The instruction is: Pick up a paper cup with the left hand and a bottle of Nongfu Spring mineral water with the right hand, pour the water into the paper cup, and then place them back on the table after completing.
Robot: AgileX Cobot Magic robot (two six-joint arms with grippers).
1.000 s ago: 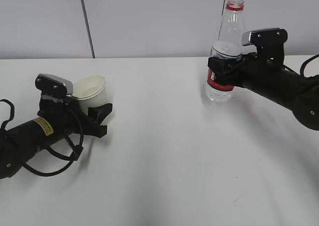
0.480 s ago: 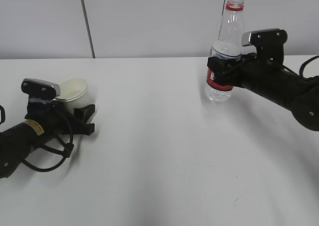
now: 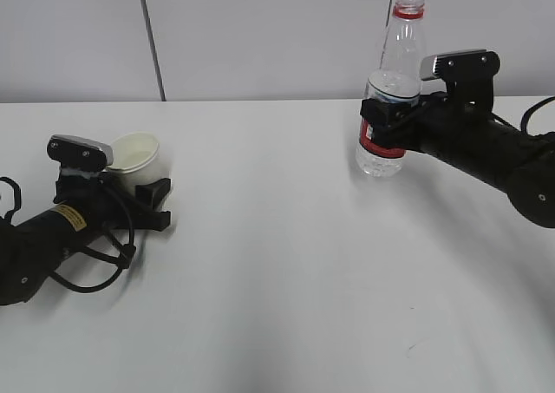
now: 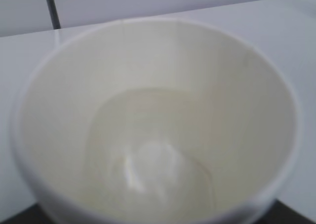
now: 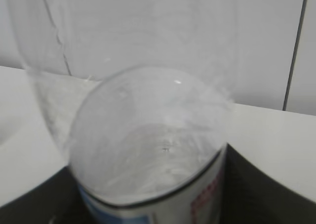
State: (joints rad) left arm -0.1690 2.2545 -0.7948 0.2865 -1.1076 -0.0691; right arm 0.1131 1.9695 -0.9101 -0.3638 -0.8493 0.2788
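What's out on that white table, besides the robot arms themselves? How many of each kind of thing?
Paper cup: 1
Water bottle: 1
Total: 2

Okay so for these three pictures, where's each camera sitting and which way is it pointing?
Exterior view: in front of the white table, looking down at a slant toward the back wall; shows the left hand around the paper cup and the right hand on the upright bottle.
Left wrist view: on the left arm, looking into the paper cup, which holds some water; almost no gripper shows.
Right wrist view: on the right arm, close against the bottle; dark gripper parts at the lower corners.
Shared: each wrist view shows a thing also in the exterior view.
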